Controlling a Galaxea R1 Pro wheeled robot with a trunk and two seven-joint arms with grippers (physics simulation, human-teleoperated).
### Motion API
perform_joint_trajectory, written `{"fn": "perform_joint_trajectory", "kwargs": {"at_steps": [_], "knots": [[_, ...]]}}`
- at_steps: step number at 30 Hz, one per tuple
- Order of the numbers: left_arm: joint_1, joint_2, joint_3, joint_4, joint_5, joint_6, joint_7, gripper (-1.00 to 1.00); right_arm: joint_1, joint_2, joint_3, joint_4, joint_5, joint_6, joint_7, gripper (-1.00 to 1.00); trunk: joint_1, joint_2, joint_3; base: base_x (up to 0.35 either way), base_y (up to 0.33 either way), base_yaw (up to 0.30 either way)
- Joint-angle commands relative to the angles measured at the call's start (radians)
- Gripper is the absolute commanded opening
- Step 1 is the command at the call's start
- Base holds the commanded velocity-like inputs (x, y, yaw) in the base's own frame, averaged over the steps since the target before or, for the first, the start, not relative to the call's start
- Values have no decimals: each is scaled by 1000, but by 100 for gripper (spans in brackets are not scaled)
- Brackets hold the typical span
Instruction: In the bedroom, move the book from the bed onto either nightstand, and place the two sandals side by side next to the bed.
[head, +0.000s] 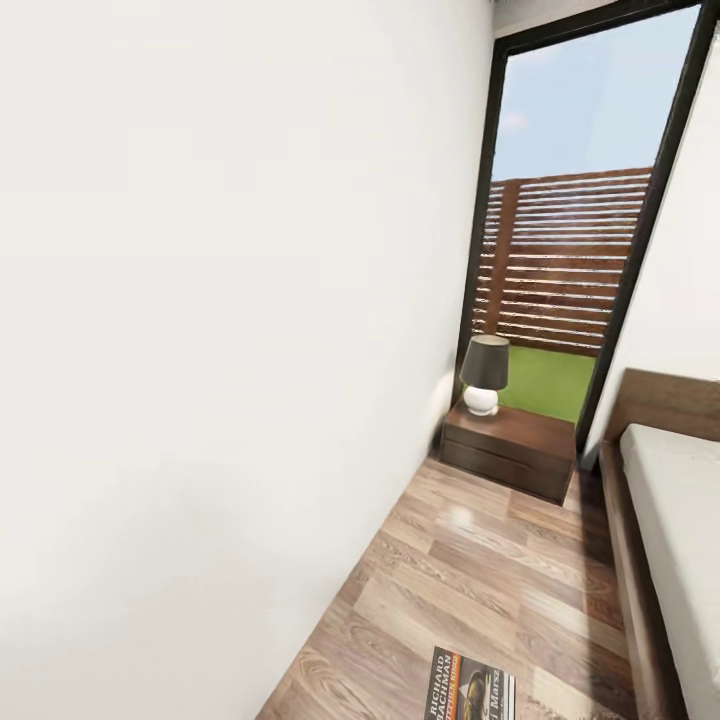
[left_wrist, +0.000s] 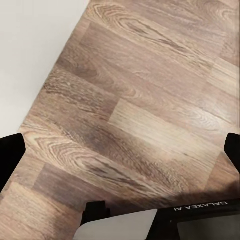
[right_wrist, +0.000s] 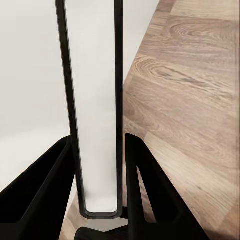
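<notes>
Book (head: 470, 685) clamped edge-on between right gripper (right_wrist: 96, 139) fingers, over floor (head: 470, 560), well short of nightstand (head: 510, 445). Probably light, thick, stiff, with a slick cover; firmest hold likely near spine. Left gripper (left_wrist: 120, 145) fingers wide apart, empty.

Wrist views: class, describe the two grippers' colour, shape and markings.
The left gripper is matte black, with blunt squared jaws, white GALAXEA AI lettering seen upside down on its body, and a pale grey panel. The right gripper, also black, has angular jaws tapering to thin tips.
</notes>
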Motion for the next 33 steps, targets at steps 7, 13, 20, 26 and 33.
{"fn": "perform_joint_trajectory", "kwargs": {"at_steps": [7,13,20,26,33], "knots": [[-1,0,-8,1,6,-4,-1,100,-2,0,1,5,-7,-4,4,-100,0,-1,-1,0,0,-195],[-1,0,-8,1,5,-4,-1,100,-2,0,1,5,-7,-4,4,-100,0,-1,-1,0,0,-195],[-1,0,-8,1,6,-4,-1,100,-2,0,1,5,-7,-4,4,-100,0,-1,-1,0,0,-195],[-1,0,-8,1,6,-3,-1,100,-2,0,1,5,-7,-4,4,-100,0,-1,-1,0,0,-195],[-1,0,-7,1,6,-4,-1,100,-2,0,1,5,-7,-4,4,-100,0,-1,-1,160,139,-195]]}}
